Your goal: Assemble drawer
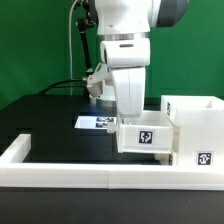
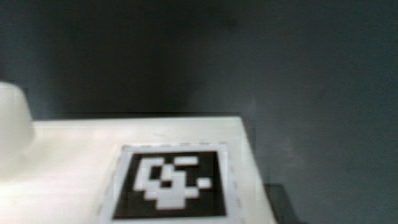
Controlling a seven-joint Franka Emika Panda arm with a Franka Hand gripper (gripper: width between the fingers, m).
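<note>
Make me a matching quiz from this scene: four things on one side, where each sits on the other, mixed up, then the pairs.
Things:
1. small white plastic tray with a square tag
2. tall white boxy housing
3. thin flat white marker board
4. long low white border wall

Places:
A. along the black table front
B. exterior view's right edge
C. directly below the white robot arm
D. lying flat, to the exterior view's left of the tray

Pairs: 1-C, 2-B, 3-D, 4-A

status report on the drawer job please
Gripper at tray, closed, likely on something. Tray partly in housing, not fully inserted. Nothing seen blocking.
</note>
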